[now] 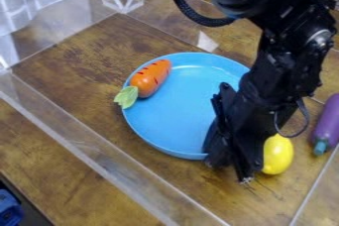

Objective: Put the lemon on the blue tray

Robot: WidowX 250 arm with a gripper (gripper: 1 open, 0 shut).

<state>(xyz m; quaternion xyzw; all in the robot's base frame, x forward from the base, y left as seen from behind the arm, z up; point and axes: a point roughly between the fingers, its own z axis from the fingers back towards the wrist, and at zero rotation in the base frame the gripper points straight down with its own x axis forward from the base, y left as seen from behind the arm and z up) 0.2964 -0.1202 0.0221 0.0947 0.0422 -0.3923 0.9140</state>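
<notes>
The lemon [279,155], small and glossy yellow, lies on the wooden table just off the blue tray's near-right rim. My black gripper [256,167] points almost straight down. Its fingers are at the tray's near-right rim, beside the lemon, and hide the lemon's left side. The blue tray [185,111] is a large round light-blue dish in the middle of the table. The gripper's body overlaps the tray's right rim.
An orange carrot [149,76] with green leaves lies on the tray's left part. A purple eggplant [327,119] rests at the right edge. Clear plastic walls [79,141] fence the wooden table on the left and near sides.
</notes>
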